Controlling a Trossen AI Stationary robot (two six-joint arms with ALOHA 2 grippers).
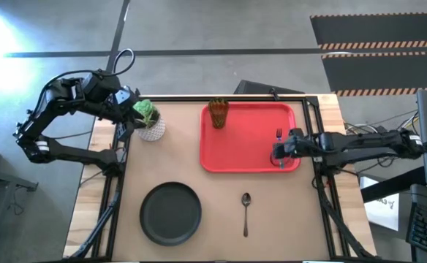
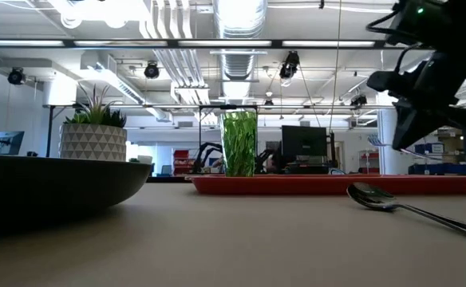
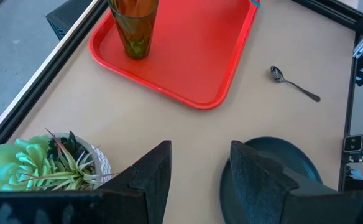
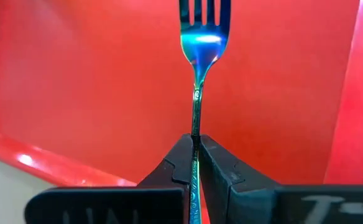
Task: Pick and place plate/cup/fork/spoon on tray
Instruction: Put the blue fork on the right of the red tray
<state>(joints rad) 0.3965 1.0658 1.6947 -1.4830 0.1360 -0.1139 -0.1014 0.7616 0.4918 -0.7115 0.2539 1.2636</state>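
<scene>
While the fork [image 4: 197,93] is pinched by its slim handle in the closed jaws of the right gripper [image 4: 196,163], it is held over the near-right part of the red tray [image 1: 250,157], tines forward. The cup [image 1: 218,113] is already stood in the tray's far-left corner. The plate [image 1: 170,212] and spoon [image 1: 246,212] are left on the surface, well apart from the tray. The left gripper [image 3: 197,171] is parked near the plant pot [image 1: 150,128], jaws open, nothing held. The fork is judged light, stiff, slippery; mid-handle grip is advised.
</scene>
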